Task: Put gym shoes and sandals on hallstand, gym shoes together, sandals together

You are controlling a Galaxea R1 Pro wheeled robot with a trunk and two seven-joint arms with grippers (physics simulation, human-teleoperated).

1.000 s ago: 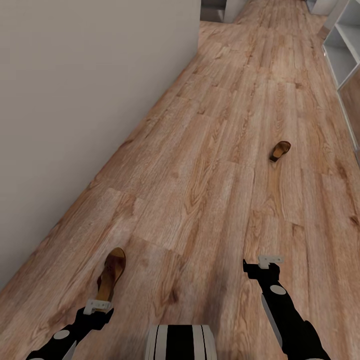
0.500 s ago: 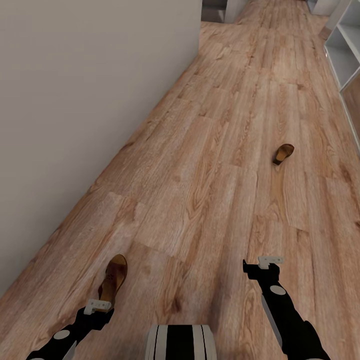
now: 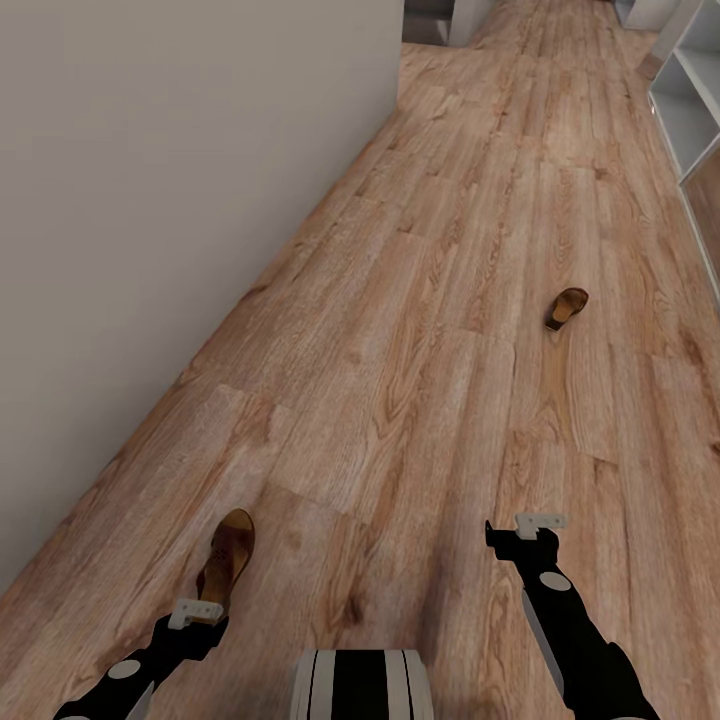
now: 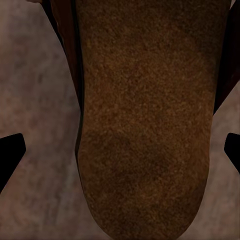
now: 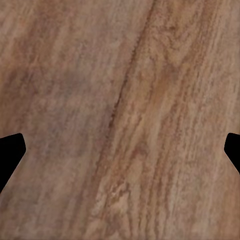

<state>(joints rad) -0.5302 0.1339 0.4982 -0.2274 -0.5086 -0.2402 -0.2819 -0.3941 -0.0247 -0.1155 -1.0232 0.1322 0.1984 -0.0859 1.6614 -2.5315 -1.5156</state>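
Two dark-brown sandals lie on the corridor floor. The near sandal is at the lower left, and my left gripper hangs over its heel end. In the left wrist view its footbed lies between the wide-apart fingertips, so the left gripper is open and holds nothing. The far sandal lies alone further up the corridor on the right. My right gripper is open over bare planks. The gym shoes are out of view.
A plain grey wall runs along the left. A pale open-shelved unit is cut off at the right edge; I cannot tell whether it is the hallstand. My trunk is at the bottom centre.
The whole picture shifted slightly between one second and half a second ago, so the camera moved. Since then nothing has visibly changed. Both grippers keep their places.
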